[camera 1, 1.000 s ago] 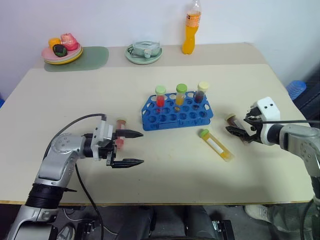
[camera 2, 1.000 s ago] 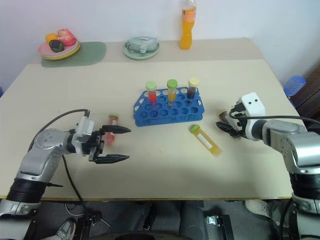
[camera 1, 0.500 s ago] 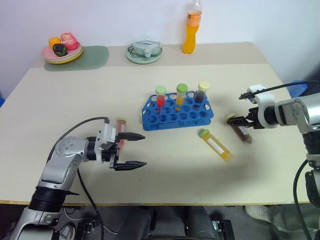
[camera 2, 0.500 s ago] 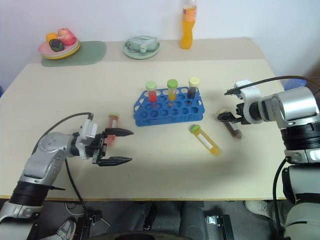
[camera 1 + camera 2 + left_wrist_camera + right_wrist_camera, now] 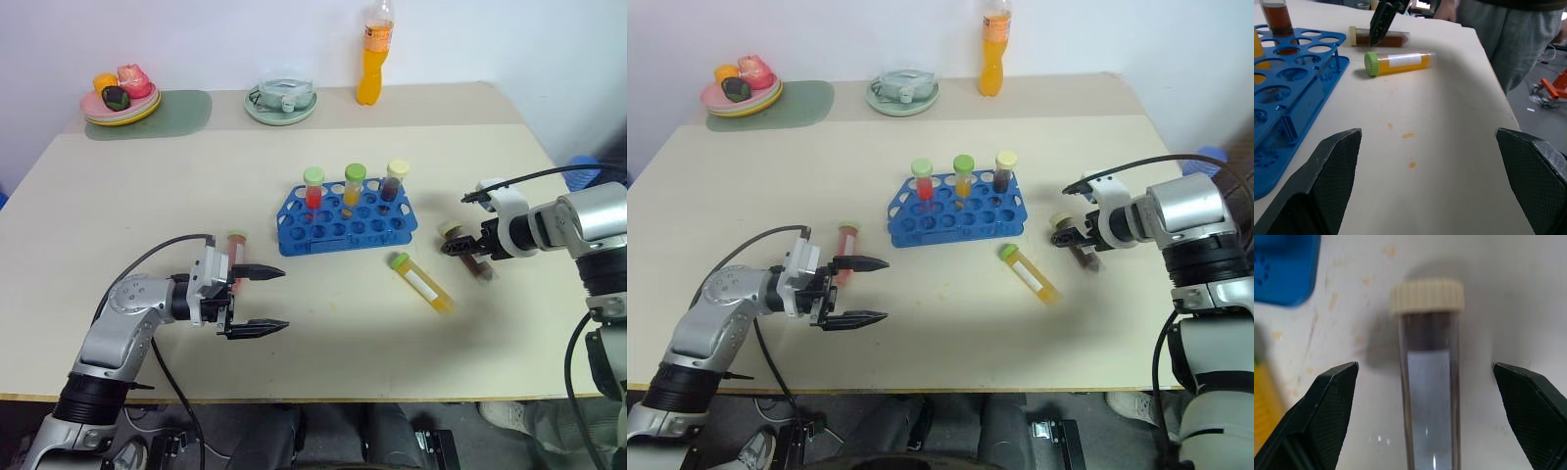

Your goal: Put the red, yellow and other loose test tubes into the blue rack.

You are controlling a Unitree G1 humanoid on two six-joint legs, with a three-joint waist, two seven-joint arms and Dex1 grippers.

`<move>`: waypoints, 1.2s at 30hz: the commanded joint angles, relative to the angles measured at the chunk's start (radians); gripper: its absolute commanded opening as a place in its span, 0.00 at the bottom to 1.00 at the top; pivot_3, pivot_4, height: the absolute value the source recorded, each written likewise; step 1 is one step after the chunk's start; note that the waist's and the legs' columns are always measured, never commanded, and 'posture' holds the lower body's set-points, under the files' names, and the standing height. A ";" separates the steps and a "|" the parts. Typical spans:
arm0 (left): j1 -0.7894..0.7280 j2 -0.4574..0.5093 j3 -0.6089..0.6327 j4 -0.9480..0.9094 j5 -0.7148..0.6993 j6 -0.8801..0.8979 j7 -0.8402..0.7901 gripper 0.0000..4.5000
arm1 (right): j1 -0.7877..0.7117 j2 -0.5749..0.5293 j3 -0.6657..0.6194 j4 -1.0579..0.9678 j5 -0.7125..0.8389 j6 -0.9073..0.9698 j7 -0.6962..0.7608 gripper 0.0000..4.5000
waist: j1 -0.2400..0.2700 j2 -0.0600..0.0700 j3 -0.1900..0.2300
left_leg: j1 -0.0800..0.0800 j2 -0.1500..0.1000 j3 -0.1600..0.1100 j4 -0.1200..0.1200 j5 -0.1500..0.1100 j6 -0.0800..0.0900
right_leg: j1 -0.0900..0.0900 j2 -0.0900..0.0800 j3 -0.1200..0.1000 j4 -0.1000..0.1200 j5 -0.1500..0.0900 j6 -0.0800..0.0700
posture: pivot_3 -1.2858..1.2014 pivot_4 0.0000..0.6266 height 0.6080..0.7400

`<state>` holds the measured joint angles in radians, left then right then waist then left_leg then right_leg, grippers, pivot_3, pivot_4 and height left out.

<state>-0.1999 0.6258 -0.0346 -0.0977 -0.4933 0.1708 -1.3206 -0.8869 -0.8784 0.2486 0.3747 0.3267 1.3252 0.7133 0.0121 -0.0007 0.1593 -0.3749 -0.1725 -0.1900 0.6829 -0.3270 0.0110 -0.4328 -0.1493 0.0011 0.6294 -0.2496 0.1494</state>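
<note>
Ribbed pale cap tops the clear brown tube (image 5: 1430, 382) (lying flat) between the right tool's (image 5: 1425, 431) spread fingers.

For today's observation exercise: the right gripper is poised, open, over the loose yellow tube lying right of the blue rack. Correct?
Not quite. The right gripper straddles the brown tube with the pale yellow cap, as the right wrist view shows; the yellow tube lies apart. The rest holds.
</note>
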 commanded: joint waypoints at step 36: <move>0.027 0.006 0.033 -0.048 -0.022 0.017 0.036 1.00 | 0.555 0.261 -0.474 -0.753 0.083 -0.772 0.011 0.19 | -0.003 0.000 0.000 | 0.002 0.001 0.002 0.000 0.000 0.000 | 0.000 0.001 0.001 0.001 0.000 0.000 | 0.52 0.24 1.00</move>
<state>-0.1755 0.6247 -0.0203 -0.1203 -0.4940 0.1900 -1.2831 -0.3145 -0.6381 -0.1724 -0.3293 0.3722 0.6443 0.7483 0.0093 -0.0007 0.1593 -0.3730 -0.1712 -0.1877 0.6829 -0.3270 0.0108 -0.4324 -0.1482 0.0025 0.6305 -0.2494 0.1496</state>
